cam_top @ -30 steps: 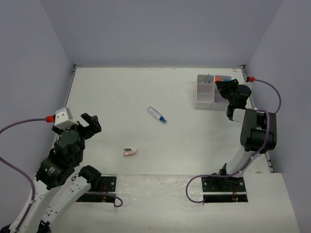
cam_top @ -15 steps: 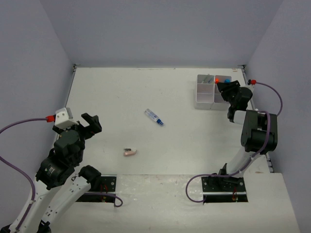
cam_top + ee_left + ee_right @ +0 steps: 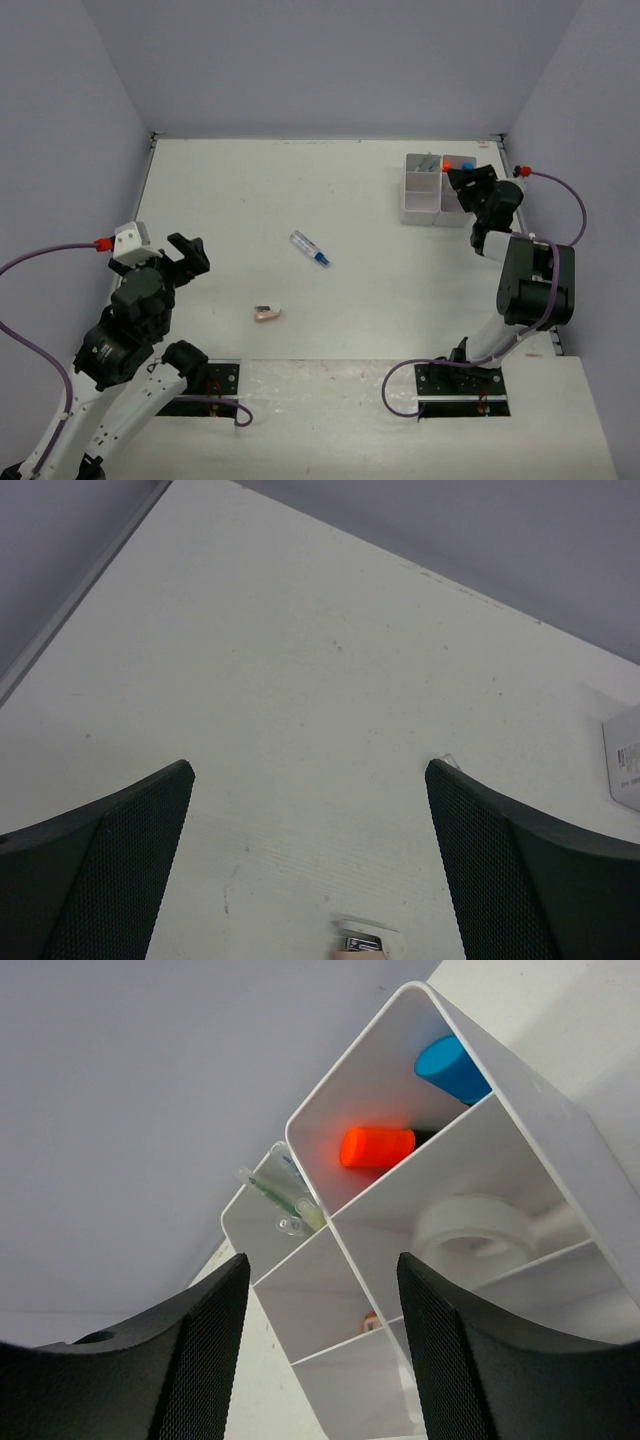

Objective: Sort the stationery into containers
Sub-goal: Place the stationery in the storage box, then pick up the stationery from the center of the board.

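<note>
The white organiser box (image 3: 423, 190) stands at the far right of the table. My right gripper (image 3: 463, 181) hovers at its right side, open and holding nothing (image 3: 320, 1265). In the right wrist view the organiser box (image 3: 520, 1085) holds highlighters with a blue cap (image 3: 452, 1068) and an orange cap (image 3: 376, 1146), a tape roll (image 3: 470, 1232), thin pens (image 3: 285, 1200) and a small copper piece (image 3: 371, 1320). A clear pen with a blue cap (image 3: 308, 249) lies mid-table. A pink piece (image 3: 267, 314) lies nearer, and shows in the left wrist view (image 3: 360, 945). My left gripper (image 3: 185, 255) is open and empty (image 3: 306, 772).
Grey walls close in the table on the left, far and right sides. The raised table rim (image 3: 150, 165) runs along the far left. Both arm bases (image 3: 455, 385) sit at the near edge. The organiser's corner (image 3: 625, 770) shows at the right edge of the left wrist view.
The right gripper's jaws have spread wider beside the organiser. The clear pen with the blue cap has shifted left and a little nearer. The left arm has not moved.
</note>
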Controlling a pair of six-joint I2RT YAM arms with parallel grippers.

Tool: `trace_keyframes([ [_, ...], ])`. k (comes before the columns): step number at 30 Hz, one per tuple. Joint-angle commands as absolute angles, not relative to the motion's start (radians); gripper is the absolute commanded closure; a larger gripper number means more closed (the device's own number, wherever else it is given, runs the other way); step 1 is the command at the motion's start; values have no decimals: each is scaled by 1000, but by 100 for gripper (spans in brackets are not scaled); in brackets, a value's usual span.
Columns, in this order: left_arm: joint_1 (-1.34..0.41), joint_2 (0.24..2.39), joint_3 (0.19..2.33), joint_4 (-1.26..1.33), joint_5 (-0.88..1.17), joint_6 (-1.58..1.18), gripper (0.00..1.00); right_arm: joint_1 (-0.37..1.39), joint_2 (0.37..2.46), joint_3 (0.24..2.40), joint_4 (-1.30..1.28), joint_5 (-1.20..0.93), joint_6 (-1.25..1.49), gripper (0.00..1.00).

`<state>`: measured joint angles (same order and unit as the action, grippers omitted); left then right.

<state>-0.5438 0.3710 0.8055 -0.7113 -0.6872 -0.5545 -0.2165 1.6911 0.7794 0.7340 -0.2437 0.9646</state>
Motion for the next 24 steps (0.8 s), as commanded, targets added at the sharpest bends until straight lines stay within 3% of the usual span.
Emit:
trace_keyframes([
  [1, -538, 375, 804, -676, -692, -520, 0, -221, 1643, 831, 631, -208, 957, 37],
  [10, -538, 377, 804, -676, -695, -523, 0, -205, 1594, 832, 558, -278, 953, 39],
  [17, -537, 528, 828, -693, -684, -553, 0, 109, 1333, 959, 95, -113, 617, 40],
  [24, -538, 891, 896, -684, -338, -840, 0, 319, 1129, 879, -165, -71, 553, 40],
])
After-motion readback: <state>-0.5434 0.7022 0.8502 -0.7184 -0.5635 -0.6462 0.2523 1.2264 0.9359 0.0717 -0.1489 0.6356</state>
